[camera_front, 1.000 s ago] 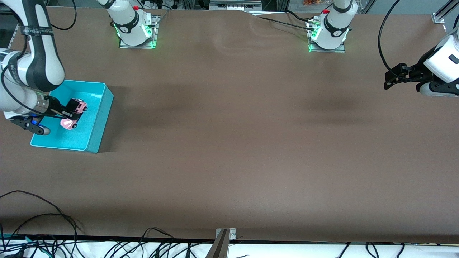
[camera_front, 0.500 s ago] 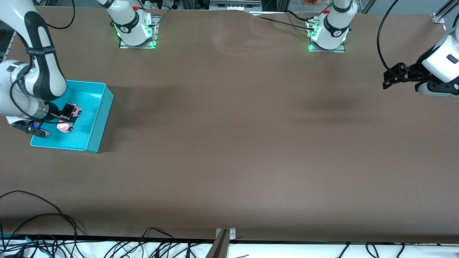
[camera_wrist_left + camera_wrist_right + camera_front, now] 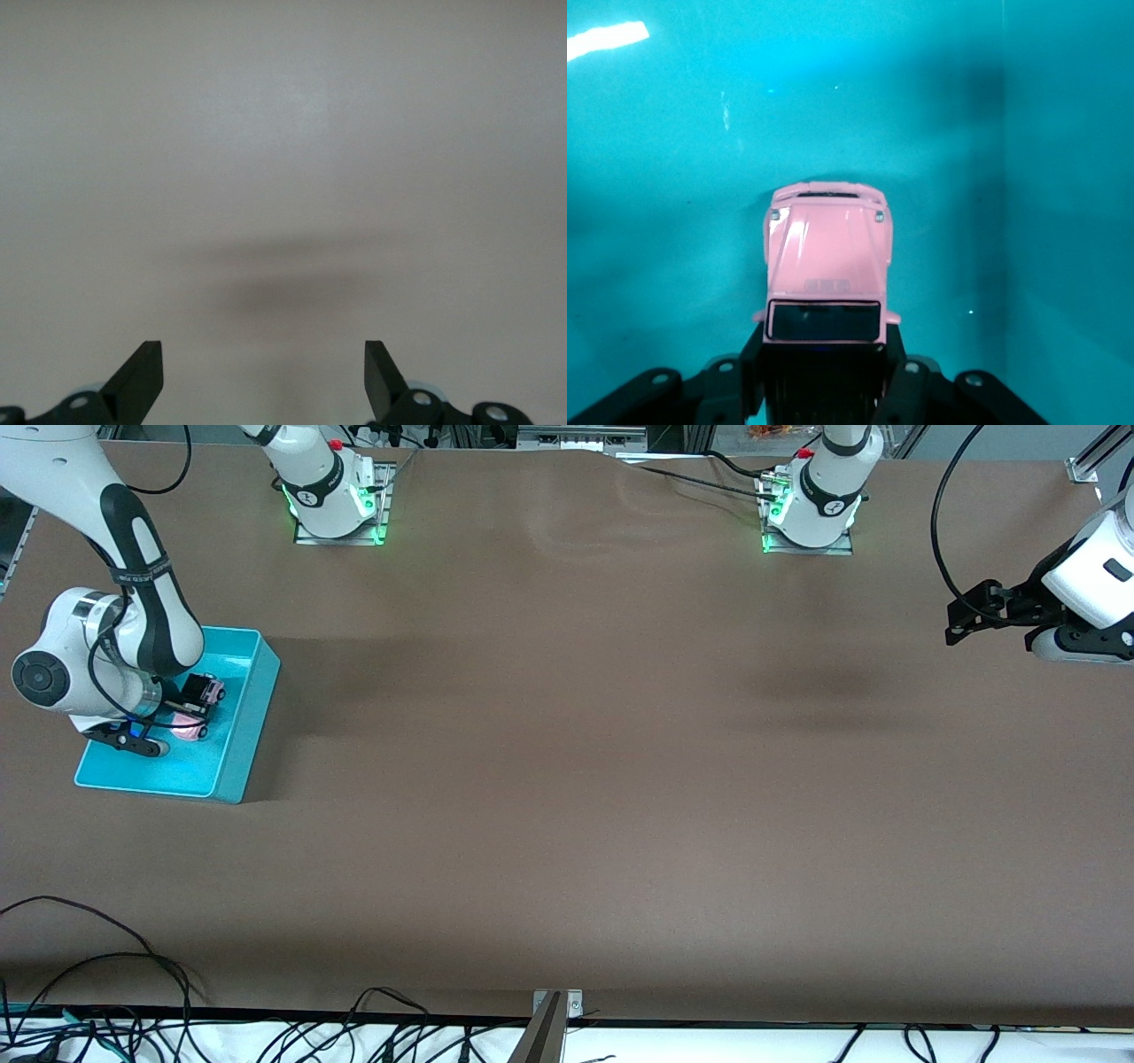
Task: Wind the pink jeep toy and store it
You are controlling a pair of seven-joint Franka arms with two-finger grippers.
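- Right gripper (image 3: 824,376) is clamped on the pink jeep toy (image 3: 826,266) by its black roof end, low inside the cyan bin (image 3: 252,700) at the right arm's end of the table.
- Storing looks nearly done; the next move calls for opening the fingers and lifting clear.
- Left gripper (image 3: 961,615) waits, jaws wide, over bare table.
- Whether the wheels touch the bin floor is hard to make out.
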